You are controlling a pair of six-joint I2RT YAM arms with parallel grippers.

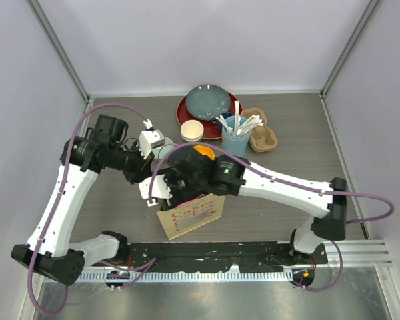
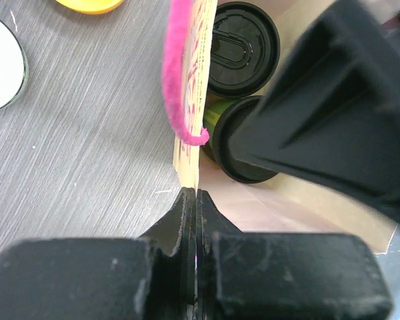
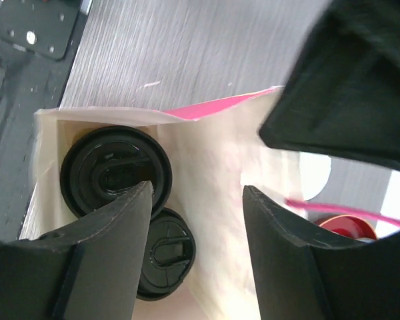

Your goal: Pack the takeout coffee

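Two lidded cups (image 3: 107,167) in bag (image 3: 213,160), beneath parted right pincer (image 3: 197,193), seemingly untouched.

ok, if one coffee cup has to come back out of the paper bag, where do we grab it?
Probably best to grip the coffee cup by the rim of its black lid, coming straight down through the open mouth of the paper bag. Both cups stand upright side by side with their lids exposed, and the bag walls block any side approach. Close across the sides not facing the other cup.
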